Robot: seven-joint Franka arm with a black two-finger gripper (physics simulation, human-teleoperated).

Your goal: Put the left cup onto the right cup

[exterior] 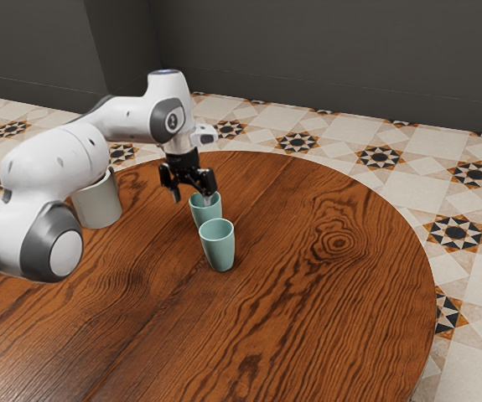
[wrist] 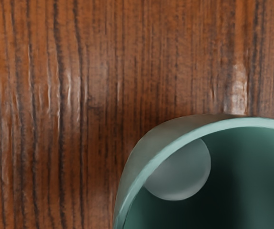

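Two teal cups stand upright close together on the round wooden table (exterior: 324,335). The rear cup (exterior: 206,211) is just behind the front cup (exterior: 217,244). My black gripper (exterior: 193,193) hangs at the rear cup's rim, open. One finger is over the cup's mouth and the other is outside its wall on the arm's side. In the wrist view the rear cup's rim (wrist: 175,138) and dark inside sit right under my hand, with wood grain beside it.
A pale grey pot (exterior: 98,201) stands on the table behind my arm, at the exterior view's left. The table's edge curves round at the exterior view's right, above a patterned tile floor (exterior: 442,167).
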